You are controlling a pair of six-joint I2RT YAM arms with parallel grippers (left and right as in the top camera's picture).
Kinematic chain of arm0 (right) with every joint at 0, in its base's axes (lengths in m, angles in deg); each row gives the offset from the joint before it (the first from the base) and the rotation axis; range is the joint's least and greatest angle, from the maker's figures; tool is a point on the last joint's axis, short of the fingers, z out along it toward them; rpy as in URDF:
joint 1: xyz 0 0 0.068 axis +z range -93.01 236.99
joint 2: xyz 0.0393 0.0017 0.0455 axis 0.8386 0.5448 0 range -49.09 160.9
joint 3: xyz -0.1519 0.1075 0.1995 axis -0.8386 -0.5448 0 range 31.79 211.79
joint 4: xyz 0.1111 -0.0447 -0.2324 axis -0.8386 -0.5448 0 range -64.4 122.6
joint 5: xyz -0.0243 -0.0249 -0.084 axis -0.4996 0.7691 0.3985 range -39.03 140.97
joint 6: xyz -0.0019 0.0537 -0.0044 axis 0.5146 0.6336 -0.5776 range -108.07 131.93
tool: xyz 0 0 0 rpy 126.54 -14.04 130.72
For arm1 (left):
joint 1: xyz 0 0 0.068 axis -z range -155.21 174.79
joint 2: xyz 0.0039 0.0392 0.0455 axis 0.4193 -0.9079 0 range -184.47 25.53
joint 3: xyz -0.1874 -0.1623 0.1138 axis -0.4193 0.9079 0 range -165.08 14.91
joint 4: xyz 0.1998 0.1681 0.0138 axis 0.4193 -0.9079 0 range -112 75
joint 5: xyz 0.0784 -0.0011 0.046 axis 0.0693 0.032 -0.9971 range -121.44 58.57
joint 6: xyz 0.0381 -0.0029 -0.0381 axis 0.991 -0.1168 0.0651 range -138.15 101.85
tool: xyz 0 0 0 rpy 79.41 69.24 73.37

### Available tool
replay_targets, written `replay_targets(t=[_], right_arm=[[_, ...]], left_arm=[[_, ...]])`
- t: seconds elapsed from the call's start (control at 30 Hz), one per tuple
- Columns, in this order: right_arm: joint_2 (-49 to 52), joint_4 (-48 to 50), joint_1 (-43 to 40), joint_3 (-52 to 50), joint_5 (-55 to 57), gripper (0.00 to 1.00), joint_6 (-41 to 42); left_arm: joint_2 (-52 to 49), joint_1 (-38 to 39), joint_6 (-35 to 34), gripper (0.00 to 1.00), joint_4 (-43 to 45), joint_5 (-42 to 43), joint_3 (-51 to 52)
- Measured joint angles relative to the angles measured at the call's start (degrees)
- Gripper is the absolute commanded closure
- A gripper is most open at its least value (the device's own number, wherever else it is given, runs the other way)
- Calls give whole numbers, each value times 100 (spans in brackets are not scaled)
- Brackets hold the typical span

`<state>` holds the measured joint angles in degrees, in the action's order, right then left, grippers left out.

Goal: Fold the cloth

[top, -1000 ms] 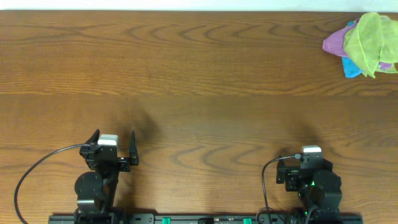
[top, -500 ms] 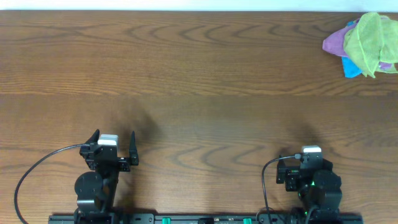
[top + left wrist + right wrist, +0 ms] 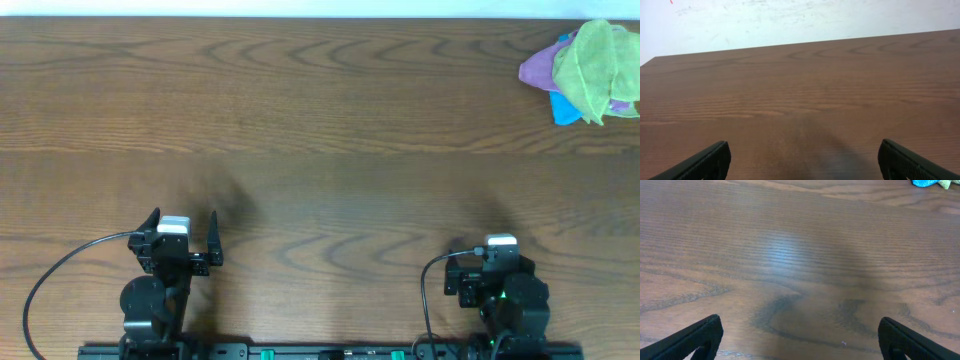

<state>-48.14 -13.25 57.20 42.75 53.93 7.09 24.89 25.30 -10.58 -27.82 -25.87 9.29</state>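
Nothing had moved since the earlier frames: the left gripper (image 3: pixel 183 215) and right gripper (image 3: pixel 800 341) sat wide open and empty at the table's (image 3: pixel 320 120) near edge, seemingly a ready pose, well apart from the cloth (image 3: pixel 585 65) bunched at the far right corner.

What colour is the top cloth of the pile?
Yellow-green; the top cloth shows best in the overhead view.

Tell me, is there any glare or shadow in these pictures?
Right wrist view: a pale sheen glares off the table. Left wrist view: a soft shadow darkens the wood between the fingers. Overhead view: soft shadows by both grippers, cloth pile sharp.
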Motion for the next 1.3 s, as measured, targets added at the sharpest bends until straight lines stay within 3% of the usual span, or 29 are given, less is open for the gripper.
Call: replay_targets(t=[0.37,0.7,1.3], right_arm=[[306,380,-50,15,74,1,590],[2507,929,-334,1261,216,1,968],[5930,907,-1467,4175,310,1,1209]], left_arm=[[0,-2,0,5,0,0,0],[2,0,0,5,2,-2,0],[4,4,0,5,4,-2,0]])
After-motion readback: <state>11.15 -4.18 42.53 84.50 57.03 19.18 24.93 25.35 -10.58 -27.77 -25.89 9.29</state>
